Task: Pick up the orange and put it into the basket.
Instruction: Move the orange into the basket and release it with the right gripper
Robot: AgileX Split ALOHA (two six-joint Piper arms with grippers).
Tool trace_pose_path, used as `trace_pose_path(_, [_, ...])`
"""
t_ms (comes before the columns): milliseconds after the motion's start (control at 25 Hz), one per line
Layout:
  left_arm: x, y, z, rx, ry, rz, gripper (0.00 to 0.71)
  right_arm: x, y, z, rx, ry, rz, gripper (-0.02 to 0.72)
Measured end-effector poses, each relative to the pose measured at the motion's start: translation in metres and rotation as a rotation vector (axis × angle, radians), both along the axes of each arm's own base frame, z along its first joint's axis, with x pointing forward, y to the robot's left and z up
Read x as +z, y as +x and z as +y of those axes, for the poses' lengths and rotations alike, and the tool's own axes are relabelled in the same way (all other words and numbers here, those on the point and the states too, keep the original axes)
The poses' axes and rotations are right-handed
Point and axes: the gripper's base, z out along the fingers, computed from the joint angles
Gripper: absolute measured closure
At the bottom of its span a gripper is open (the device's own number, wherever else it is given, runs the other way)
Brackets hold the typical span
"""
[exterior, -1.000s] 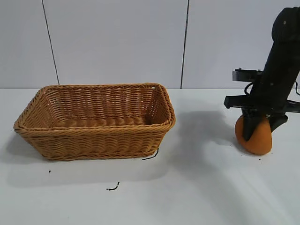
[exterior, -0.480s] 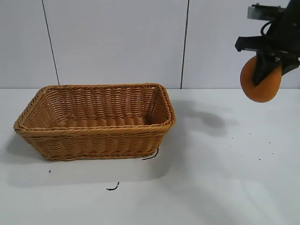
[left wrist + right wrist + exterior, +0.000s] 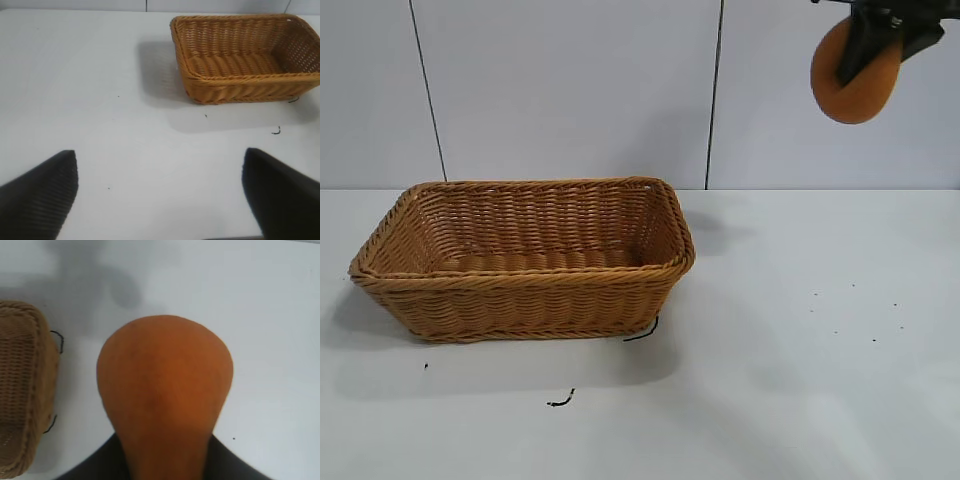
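**A:** Your right hand (image 3: pixel 876 35) is clamped on the orange (image 3: pixel 855 75), high above the table (image 3: pixel 800 400) and well off to the right of the basket (image 3: pixel 525 255). What worries you?

**B:** The height. If your grip slips on that rounded skin, the orange drops to the table and likely rolls away.

**A:** And over the basket?

**B:** Let go from up there and it may bounce out or nudge the basket. Your left hand (image 3: pixel 160 200) hangs spread open, apart from the basket, holding nothing.
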Motion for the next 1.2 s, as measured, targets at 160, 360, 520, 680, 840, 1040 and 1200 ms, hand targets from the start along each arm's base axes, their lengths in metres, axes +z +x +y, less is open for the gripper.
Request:
trace_pose_path(160, [0.0,0.0,0.0,0.0,0.0,0.0,0.071,-0.003,-0.014,0.055,0.121,0.031,-0.062,0.563])
trace_pose_path(360, [0.0,0.0,0.0,0.0,0.0,0.0,0.071,-0.041,-0.016,0.11,0.213,0.047,-0.074,0.563])
trace_pose_path(520, [0.0,0.0,0.0,0.0,0.0,0.0,0.071,-0.093,-0.003,0.13,0.219,0.036,-0.061,0.563])
trace_pose_path(680, [0.0,0.0,0.0,0.0,0.0,0.0,0.071,-0.139,0.008,0.137,0.212,0.012,-0.032,0.563])
trace_pose_path(840, [0.0,0.0,0.0,0.0,0.0,0.0,0.071,-0.16,0.01,0.138,0.212,-0.007,0.003,0.502])
trace_pose_path(1040, [0.0,0.0,0.0,0.0,0.0,-0.001,0.071,-0.162,0.008,0.137,0.224,-0.025,0.029,0.164])
trace_pose_path(1200, [0.0,0.0,0.0,0.0,0.0,-0.001,0.071,-0.155,0.003,0.134,0.234,-0.041,0.063,0.068])
